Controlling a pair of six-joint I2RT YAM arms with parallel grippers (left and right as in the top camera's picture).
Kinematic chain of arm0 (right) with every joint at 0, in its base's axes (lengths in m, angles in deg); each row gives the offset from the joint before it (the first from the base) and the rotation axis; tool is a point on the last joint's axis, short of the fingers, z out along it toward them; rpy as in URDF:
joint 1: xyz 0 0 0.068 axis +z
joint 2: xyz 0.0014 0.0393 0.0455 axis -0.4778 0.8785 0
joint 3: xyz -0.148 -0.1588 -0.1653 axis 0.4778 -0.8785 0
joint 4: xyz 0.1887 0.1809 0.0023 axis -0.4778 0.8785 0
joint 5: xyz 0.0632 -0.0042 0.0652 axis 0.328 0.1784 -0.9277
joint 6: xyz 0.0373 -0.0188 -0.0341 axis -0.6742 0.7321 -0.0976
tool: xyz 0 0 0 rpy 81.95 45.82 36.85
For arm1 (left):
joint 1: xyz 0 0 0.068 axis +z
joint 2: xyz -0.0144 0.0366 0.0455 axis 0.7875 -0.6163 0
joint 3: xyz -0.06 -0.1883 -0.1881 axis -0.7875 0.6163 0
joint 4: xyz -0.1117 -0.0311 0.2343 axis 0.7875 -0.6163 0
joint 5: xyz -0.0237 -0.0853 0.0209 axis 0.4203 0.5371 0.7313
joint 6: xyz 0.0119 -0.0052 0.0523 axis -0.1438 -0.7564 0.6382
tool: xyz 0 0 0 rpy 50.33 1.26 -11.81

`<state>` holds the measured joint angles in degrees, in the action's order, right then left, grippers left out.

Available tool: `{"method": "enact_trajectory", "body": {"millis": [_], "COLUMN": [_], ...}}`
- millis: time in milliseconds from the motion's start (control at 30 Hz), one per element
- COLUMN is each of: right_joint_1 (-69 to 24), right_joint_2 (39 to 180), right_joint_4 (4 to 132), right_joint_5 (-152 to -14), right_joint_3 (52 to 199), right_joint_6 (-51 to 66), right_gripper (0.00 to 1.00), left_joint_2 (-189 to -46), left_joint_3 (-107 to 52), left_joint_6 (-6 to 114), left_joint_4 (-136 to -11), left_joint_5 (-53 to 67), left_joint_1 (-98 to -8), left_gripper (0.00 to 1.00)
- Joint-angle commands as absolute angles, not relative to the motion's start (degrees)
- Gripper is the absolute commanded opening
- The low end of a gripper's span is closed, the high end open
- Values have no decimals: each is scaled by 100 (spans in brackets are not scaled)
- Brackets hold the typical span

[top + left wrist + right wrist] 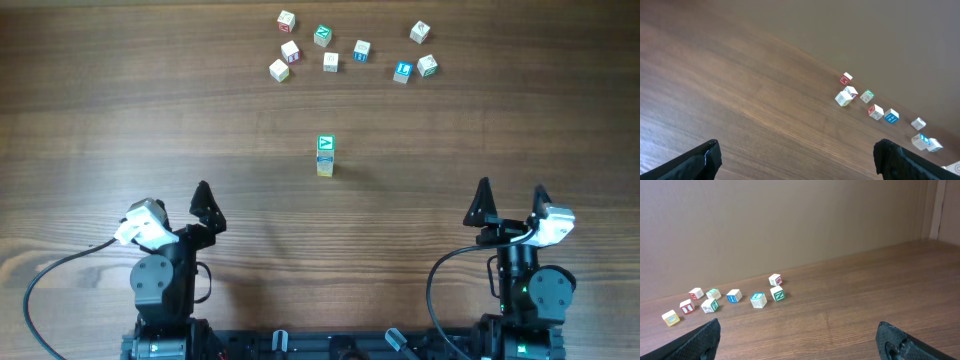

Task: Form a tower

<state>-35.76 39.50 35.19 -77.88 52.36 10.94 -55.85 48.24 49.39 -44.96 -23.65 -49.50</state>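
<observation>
The tower (325, 157) is a narrow stack of pale letter cubes with a green-marked cube on top, standing alone near the table's middle in the overhead view. It does not show clearly in either wrist view. My left gripper (178, 202) sits at the near left, well short of the tower, and is open; its fingers (704, 161) frame only bare wood around my left gripper (797, 156). At the near right, my right gripper (512, 198) is open too, and in its wrist view my right gripper (799, 336) holds nothing.
Several loose letter cubes (330, 61) lie scattered along the far side of the wooden table (480, 130). They appear at the right in the left wrist view (875, 111) and at the left in the right wrist view (757, 300). A brown wall (790, 225) backs the table.
</observation>
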Motion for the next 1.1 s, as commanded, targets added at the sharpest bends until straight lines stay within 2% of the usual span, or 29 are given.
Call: {"method": "enact_trajectory", "body": {"millis": [0, 367, 667, 1067], "right_joint_1": [-3596, -3596, -3596, -3596], "right_joint_2": [3902, 3904, 3904, 3902], "right_joint_4": [3502, 3502, 3502, 3504], "right_joint_5": [-7877, -7877, -7877, -7877], "right_joint_3": [5230, 5230, 5230, 5230], "right_joint_6": [1059, 1057, 1057, 1057], "right_gripper": [100, 100, 100, 100], "left_joint_2": [-5251, -4578, -4560, -4571], "left_joint_3": [5147, 5213, 5213, 5213], "left_joint_6": [5695, 5632, 6106, 5929], "left_joint_4": [-4457, -4286, -4336, -4312], "left_joint_5": [-2371, -1718, -1707, -1663], "left_joint_1": [-4893, -4895, -5074, -5072], "left_gripper": [100, 100, 100, 100]}}
